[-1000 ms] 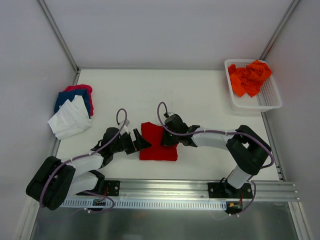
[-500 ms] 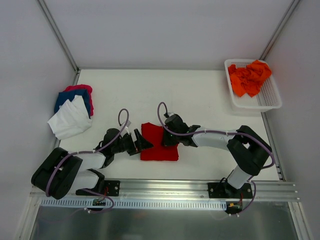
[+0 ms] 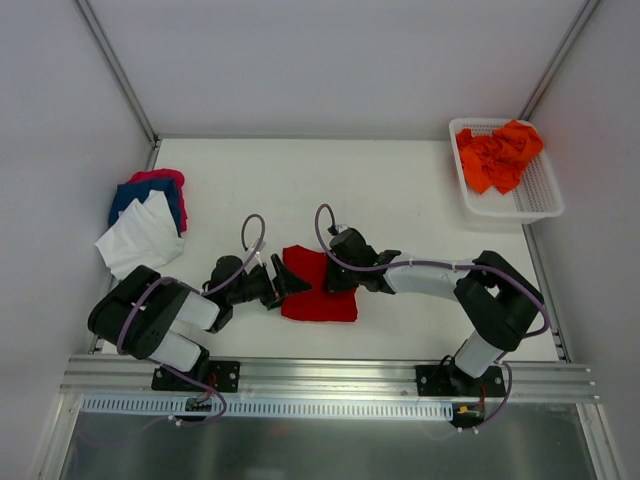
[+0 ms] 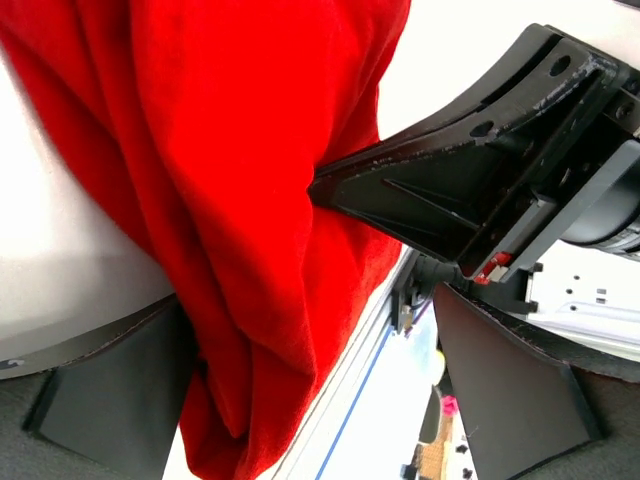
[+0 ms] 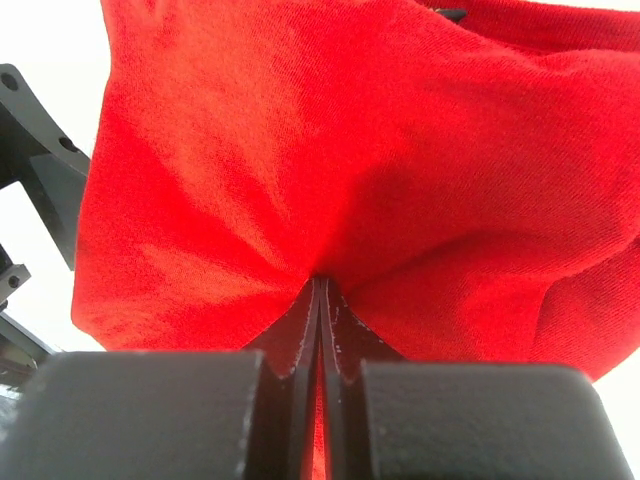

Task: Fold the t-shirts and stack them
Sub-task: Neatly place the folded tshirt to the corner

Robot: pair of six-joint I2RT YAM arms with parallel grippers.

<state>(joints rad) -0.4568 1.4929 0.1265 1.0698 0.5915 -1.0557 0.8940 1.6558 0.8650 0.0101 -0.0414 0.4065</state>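
Observation:
A deep red t-shirt [image 3: 320, 290] lies folded small on the table, in front of the two arms. My right gripper [image 3: 336, 274] is shut on its upper right part; in the right wrist view the jaws [image 5: 320, 285] pinch a fold of the red cloth [image 5: 330, 150]. At the shirt's left edge my left gripper [image 3: 284, 284] stands wide open. In the left wrist view the red t-shirt [image 4: 220, 180] hangs between its spread fingers [image 4: 110, 390], close to the left one, and the right gripper's black body [image 4: 480, 170] is close behind. More t-shirts lie apart from it.
At the far left lies a pile with a white tee [image 3: 140, 240] over a blue one [image 3: 142, 194] and a pink one [image 3: 160, 177]. A white mesh basket [image 3: 512, 210] at the back right holds crumpled orange tees [image 3: 500, 155]. A metal rail [image 3: 330, 380] runs along the near edge.
My left arm has swung in, bringing its open gripper slightly right onto the red shirt's left edge. The right gripper has kept its hold and has not moved.

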